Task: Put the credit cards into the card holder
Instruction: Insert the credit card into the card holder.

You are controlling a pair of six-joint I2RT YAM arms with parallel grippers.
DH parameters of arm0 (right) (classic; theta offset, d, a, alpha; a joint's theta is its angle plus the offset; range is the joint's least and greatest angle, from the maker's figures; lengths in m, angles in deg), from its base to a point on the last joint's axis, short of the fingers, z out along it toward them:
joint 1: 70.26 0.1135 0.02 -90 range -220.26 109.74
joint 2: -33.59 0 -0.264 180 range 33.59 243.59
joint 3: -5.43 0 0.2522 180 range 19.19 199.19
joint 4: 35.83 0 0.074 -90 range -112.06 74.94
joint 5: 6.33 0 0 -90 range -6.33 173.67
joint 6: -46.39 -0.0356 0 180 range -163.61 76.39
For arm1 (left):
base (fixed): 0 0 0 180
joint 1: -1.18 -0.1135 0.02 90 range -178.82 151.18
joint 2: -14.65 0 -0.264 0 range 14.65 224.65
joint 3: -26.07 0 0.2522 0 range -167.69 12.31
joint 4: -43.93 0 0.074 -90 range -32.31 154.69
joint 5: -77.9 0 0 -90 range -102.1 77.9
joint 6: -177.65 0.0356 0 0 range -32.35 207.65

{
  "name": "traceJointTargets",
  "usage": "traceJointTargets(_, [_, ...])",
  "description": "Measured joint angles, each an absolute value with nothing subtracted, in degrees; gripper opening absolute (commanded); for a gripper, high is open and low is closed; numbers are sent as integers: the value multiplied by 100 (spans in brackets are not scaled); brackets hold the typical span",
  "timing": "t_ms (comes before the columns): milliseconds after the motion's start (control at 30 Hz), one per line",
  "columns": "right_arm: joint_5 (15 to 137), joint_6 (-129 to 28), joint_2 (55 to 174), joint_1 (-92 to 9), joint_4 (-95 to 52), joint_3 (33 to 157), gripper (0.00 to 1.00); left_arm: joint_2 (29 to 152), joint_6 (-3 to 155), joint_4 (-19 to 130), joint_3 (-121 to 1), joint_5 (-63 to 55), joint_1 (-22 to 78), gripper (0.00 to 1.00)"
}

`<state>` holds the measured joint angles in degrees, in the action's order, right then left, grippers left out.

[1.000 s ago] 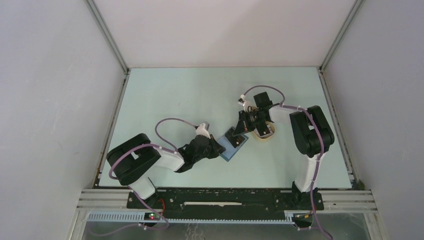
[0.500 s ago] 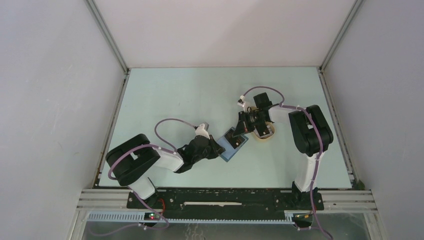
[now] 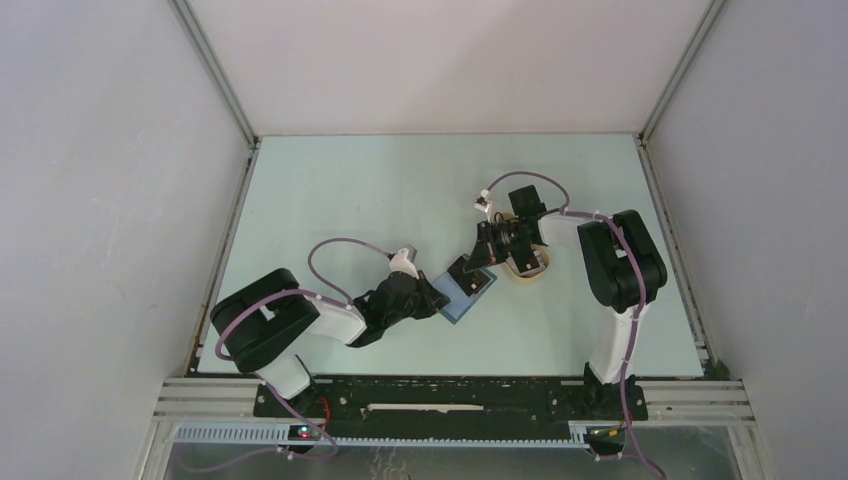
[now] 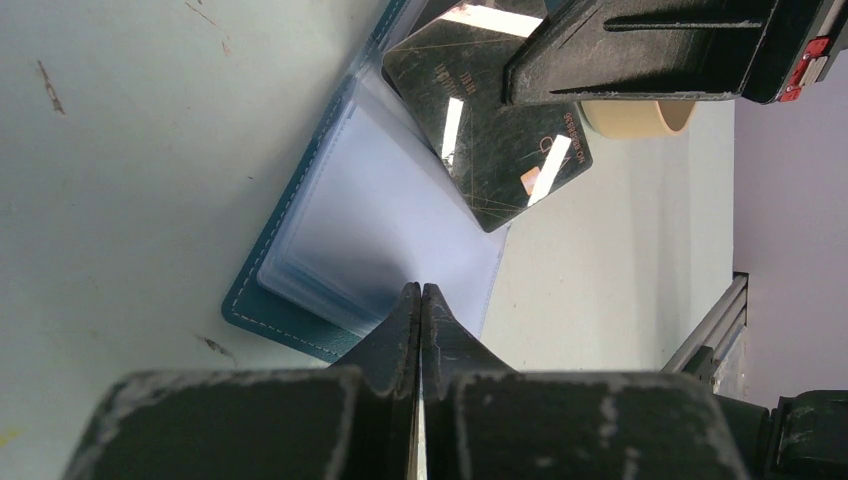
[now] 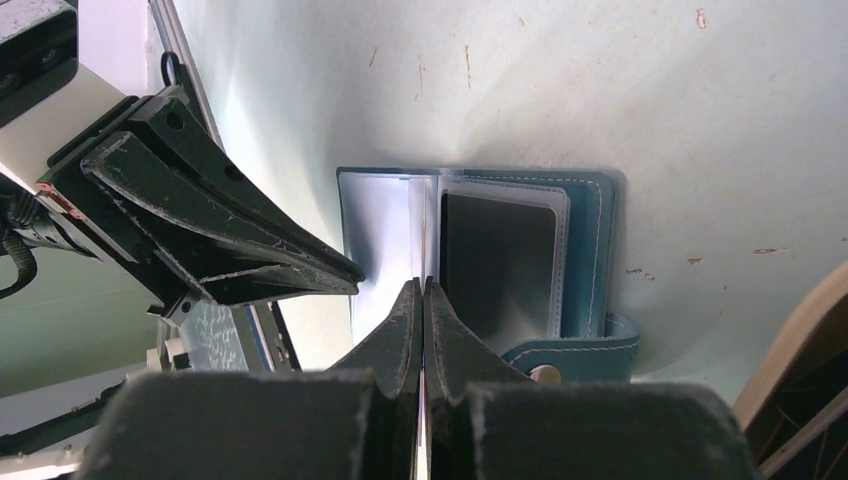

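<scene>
Here, the thin glossy black plastic card (image 4: 490, 140), probably stiff, light and slippery, best pinched at a free edge, lies on the open teal-blue folding wallet (image 3: 468, 298) on the pale green table (image 3: 330, 200), the left claw (image 4: 420, 290) and right claw (image 5: 421, 285) both clenched, tips over its clear sleeves.

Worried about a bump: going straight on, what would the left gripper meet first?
Probably the clear sleeve of the card holder, right at the tips of the left gripper; the black card lies beyond.
</scene>
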<state>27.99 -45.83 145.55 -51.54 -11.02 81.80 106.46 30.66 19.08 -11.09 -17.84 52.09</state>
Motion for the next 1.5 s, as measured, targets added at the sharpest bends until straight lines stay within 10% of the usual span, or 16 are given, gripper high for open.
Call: traceJointTargets(1500, [2878,-4773,13718,-4940,-1954,7396,0,10111,3171,1817,-831,-1467,5209,4])
